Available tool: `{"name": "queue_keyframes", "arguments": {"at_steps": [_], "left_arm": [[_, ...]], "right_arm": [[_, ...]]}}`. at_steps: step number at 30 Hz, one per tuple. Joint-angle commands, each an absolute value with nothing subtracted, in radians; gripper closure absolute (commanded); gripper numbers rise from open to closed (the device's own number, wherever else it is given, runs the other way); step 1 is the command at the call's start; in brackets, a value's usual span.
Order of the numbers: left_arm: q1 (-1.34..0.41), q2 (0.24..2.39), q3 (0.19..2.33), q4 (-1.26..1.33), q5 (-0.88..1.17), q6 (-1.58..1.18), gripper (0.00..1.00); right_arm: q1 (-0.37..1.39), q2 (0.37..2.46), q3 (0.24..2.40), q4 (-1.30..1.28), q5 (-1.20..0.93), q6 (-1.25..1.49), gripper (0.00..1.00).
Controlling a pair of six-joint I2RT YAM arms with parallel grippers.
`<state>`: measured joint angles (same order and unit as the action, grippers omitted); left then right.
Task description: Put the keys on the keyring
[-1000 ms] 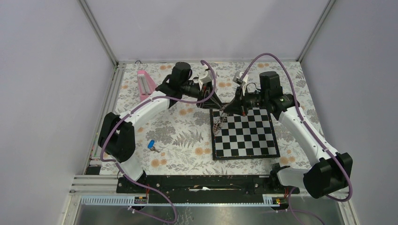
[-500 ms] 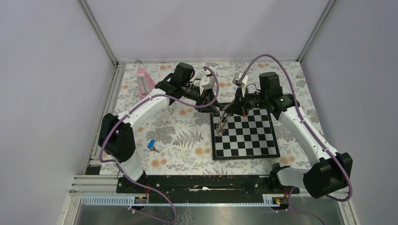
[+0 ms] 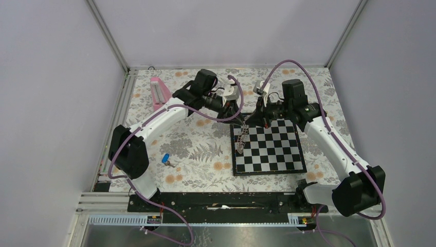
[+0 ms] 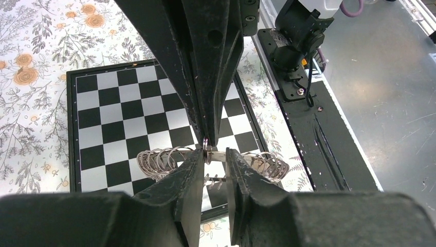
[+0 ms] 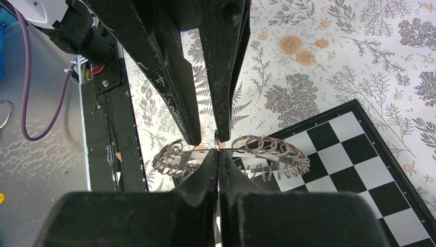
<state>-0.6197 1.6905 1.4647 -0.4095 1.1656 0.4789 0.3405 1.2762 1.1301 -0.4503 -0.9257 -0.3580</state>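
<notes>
The right gripper (image 5: 218, 154) is fully closed and pinches the band of the keyring (image 4: 159, 160). In the right wrist view the two pads meet at the middle of the ring's upper edge. The keyring hangs from this grip, above the upper left corner of the chessboard (image 3: 272, 149). In the top view it appears edge-on, as a narrow vertical strip. Both wrist views show its band as a row of small wire loops.

The left gripper (image 4: 213, 157) faces the right gripper tip to tip, at the same section of the band. Its jaws stand apart with a narrow gap. The pinched section of the band lies in that gap. Contact between the left fingers (image 4: 187, 177) and the band cannot be determined.

The key (image 3: 165, 159), with its blue head, lies on the floral table cover (image 3: 200, 149), left of the chessboard and well apart from both grippers. It is not on the keyring.

A pink object (image 3: 160, 92) lies at the upper left of the table.
</notes>
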Motion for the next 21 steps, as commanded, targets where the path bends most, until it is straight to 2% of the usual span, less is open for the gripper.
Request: {"name": "queue_keyframes", "arguments": {"at_steps": [1, 6, 10, 14, 16, 18, 21], "left_arm": [[-0.624, 1.696, 1.506, -0.384, 1.166, 0.487, 0.78], [-0.627, 1.705, 1.510, -0.385, 1.165, 0.487, 0.88], [-0.627, 1.710, 1.511, -0.351, 1.165, 0.445, 1.00], [-0.622, 1.695, 1.474, -0.244, 1.150, 0.324, 1.00], [-0.606, 1.677, 1.422, -0.123, 1.179, 0.200, 1.00], [-0.581, 1.655, 1.337, 0.107, 1.209, -0.072, 1.00], [-0.553, 1.630, 1.175, 0.634, 1.218, -0.504, 1.00]], "right_arm": [[0.350, 1.254, 1.141, -0.398, -0.940, -0.347, 1.00], [0.350, 1.246, 1.137, -0.392, -0.940, -0.340, 1.00], [0.350, 1.239, 1.131, -0.380, -0.937, -0.328, 1.00], [0.349, 1.214, 1.123, -0.364, -0.920, -0.309, 1.00], [0.346, 1.191, 1.118, -0.350, -0.910, -0.291, 0.93], [0.337, 1.170, 1.119, -0.339, -0.915, -0.267, 0.77], [0.318, 1.155, 1.133, -0.330, -0.941, -0.228, 0.60]]}}
